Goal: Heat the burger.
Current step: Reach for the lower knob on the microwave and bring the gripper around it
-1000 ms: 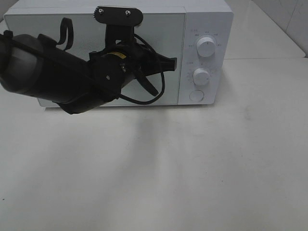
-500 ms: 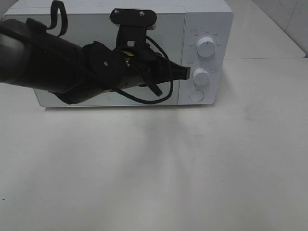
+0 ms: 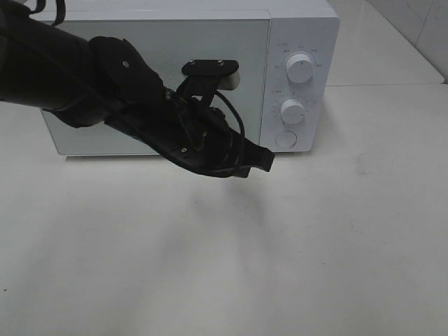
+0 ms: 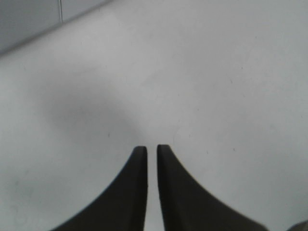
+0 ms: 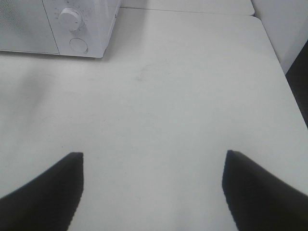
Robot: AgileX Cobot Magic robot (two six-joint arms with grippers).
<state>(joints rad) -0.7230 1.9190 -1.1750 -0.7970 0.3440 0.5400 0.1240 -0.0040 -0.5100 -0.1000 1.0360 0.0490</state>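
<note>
Burger not in view; left jaws nearly together, right jaws spread wide.

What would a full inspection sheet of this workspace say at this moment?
Surface: white table, bare, with faint smudges.
Job's things: burger, nothing seen; microwave stands at the back, door closed.
Clutter: nothing seen.
Grippers: left gripper in front of the microwave's lower door corner, fingers almost together, holding nothing; right gripper over the bare table, fingers wide apart, holding nothing.
Cables: black cable looped at the left arm's wrist.
Surroundings: pale tiles behind the table.
</note>
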